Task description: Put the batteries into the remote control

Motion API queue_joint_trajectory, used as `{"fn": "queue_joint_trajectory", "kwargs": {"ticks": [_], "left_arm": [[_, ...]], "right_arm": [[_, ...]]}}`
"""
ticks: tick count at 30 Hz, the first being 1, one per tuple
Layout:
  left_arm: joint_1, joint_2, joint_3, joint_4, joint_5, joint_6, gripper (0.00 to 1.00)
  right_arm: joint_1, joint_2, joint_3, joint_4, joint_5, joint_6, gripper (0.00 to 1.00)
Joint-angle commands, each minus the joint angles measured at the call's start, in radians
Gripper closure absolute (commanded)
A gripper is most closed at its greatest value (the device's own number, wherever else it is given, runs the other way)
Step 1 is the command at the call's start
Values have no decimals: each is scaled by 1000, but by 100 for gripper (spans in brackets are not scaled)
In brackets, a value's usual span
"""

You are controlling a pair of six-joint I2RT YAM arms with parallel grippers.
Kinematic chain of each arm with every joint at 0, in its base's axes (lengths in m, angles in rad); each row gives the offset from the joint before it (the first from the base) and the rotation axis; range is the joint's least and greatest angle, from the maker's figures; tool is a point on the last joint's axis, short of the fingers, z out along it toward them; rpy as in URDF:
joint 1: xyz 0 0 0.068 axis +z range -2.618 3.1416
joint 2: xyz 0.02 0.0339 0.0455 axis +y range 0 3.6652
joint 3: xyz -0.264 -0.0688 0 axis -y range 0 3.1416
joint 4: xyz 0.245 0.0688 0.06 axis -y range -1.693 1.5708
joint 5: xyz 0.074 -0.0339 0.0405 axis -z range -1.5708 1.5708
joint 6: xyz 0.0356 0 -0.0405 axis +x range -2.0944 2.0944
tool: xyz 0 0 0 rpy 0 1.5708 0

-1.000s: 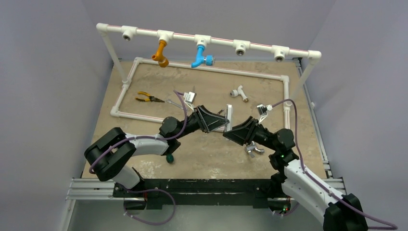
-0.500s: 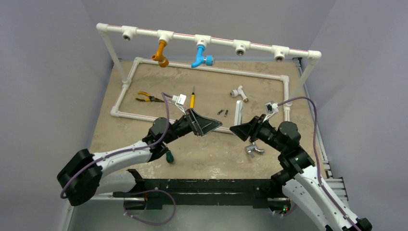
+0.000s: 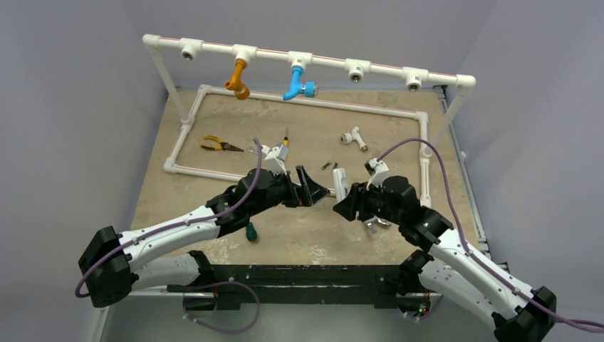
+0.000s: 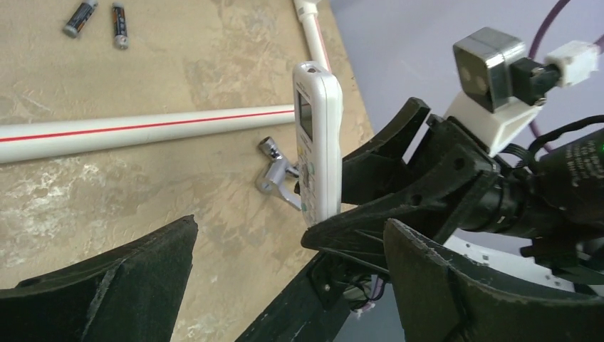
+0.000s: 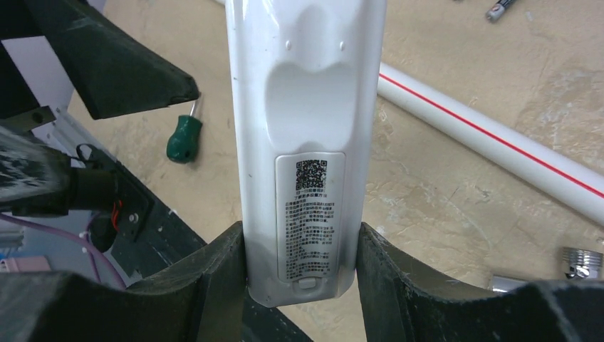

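The right gripper (image 5: 300,229) is closed on the lower end of the remote control (image 5: 306,107), one dark finger (image 5: 221,278) pressed to each long edge. The handset is gripped clear of the table (image 3: 214,121). Its back faces the right wrist camera, where a panel with a printed label and a square code sits flush in the casing. In the left wrist view its button face and small pale screen show, with the screen end pointing away from the grip. The left gripper (image 4: 290,228) is spread wide with nothing between its fingers, facing the remote from just beside it without touching. The two batteries (image 4: 100,21) lie side by side on the table, a little apart from each other. They are on the far side of the white pipe (image 4: 142,128) with the red stripe, well apart from both grippers. Below the remote a silver tap fitting (image 4: 274,174) rests on the table on the near side of that pipe. A green-handled screwdriver (image 5: 183,139) lies near the left arm. Farther out inside the pipe frame are a yellow-handled screwdriver (image 3: 284,147), pliers (image 3: 217,146) and a white pipe tee (image 3: 352,137).
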Motion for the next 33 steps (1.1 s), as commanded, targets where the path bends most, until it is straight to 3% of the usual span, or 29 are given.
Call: {"fn": "queue_joint_trajectory", "kwargs": {"ticks": [1,10,14,23,29,33], "left_arm": [[-29,34,59,-55,-64,28,0],[-38,58,70,-27,-83,4,1],[-40,65,73,-31,-79,2,6],[-42,71,64,-46,-75,-8,41],[-42,66,45,-13,-59,-8,58],[-41,67,28,31,-33,-14,85]], "right_arm": [[50,14,45,57,18,-22,100],[160,102,68,64,-13,-47,100],[220,125,87,75,4,-61,100],[284,121,104,91,40,-95,100],[296,97,113,52,93,-134,100],[300,75,125,28,143,-181,100]]}}
